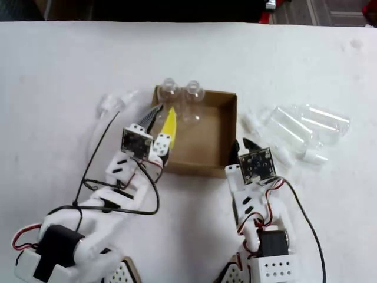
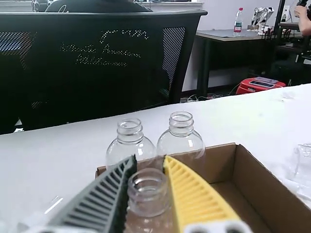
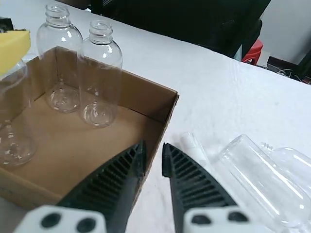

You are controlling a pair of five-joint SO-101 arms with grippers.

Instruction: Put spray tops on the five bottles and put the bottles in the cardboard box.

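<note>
At the left edge of the cardboard box (image 1: 200, 147), left gripper (image 2: 149, 161) fingers clamp a bottle (image 2: 147, 194) by the neck, right gripper (image 3: 154, 146) barely parted outside the right wall.

No readable text for you at this moment. Past the left gripper's (image 2: 149, 163) jaws, the black mesh chair back (image 2: 97, 53) carries three lines of pale dotted script, too broken to make out. The bottle (image 2: 147, 196) pinched between those jaws shows no legible print.
</note>
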